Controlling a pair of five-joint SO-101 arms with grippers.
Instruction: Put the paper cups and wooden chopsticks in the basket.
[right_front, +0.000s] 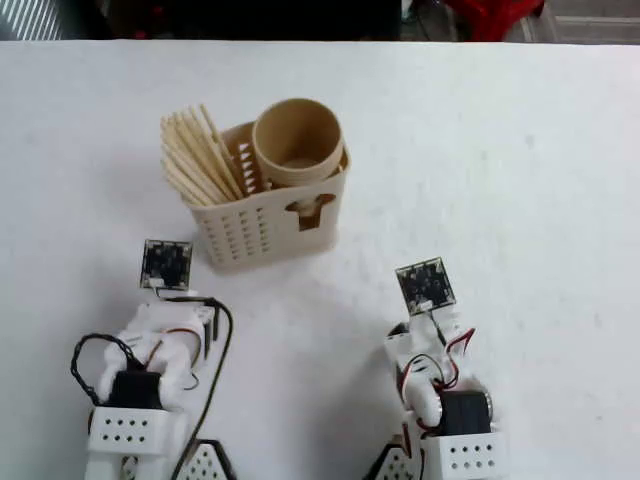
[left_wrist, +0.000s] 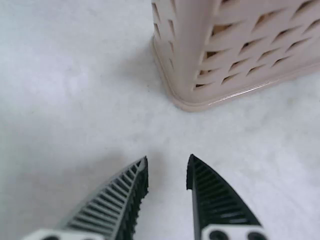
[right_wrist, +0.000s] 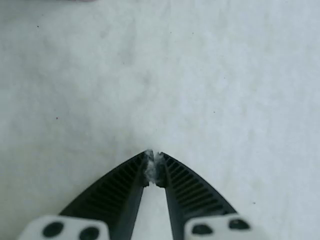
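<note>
Since the paper cup (right_front: 297, 140) and wooden chopsticks (right_front: 198, 155) already stand in the basket (right_front: 265, 225) on the worktop (right_front: 500, 150), the job looks finished, the left gripper (left_wrist: 167, 162) resting near the basket with fingers slightly apart, the right gripper (right_wrist: 154, 156) with fingers pressed together on nothing, so nothing seems left to pick up.

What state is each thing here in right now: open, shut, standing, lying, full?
basket: upright, with things inside.
paper cup: upright in the basket, mouth up.
wooden chopsticks: bundled on end in the basket, leaning outward.
left gripper: slightly open, empty, just above the table's surface near the basket's corner.
right gripper: shut, empty.
</note>
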